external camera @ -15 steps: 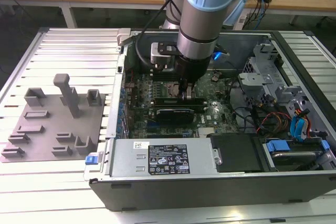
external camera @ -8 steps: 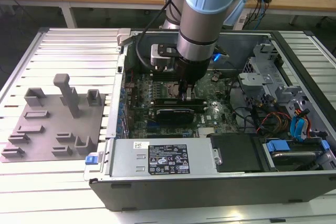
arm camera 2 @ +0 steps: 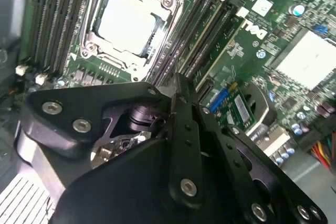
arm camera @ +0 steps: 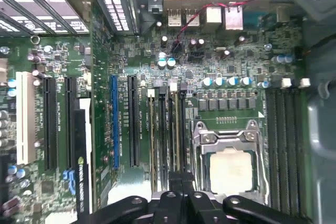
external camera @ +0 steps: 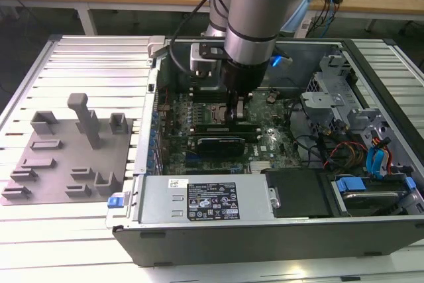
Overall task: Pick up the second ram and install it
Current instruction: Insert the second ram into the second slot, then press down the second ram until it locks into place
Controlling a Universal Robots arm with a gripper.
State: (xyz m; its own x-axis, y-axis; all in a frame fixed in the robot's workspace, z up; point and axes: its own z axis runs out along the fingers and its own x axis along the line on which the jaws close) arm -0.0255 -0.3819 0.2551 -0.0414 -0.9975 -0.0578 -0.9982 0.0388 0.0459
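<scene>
Open computer case (external camera: 278, 230) across centre and right of the exterior view, holder tray (external camera: 66, 157) lying apart at its left. Inside the case: motherboard (external camera: 179, 107) centre-left, power supply (external camera: 199, 198) along the lower edge, drive cage (external camera: 344, 107) upper right. Gripper (external camera: 236, 112) over the motherboard, frame centre.

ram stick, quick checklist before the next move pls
1. Gripper over the black memory slots beside the metal processor socket: ok.
2. Thin green ram stick fully seated in a slot: cannot tell.
3. White slot latches closed: cannot tell.
4. Red cable away from the gripper: ok.
5. Open black computer case lying flat, arm inside its walls: ok.
</scene>
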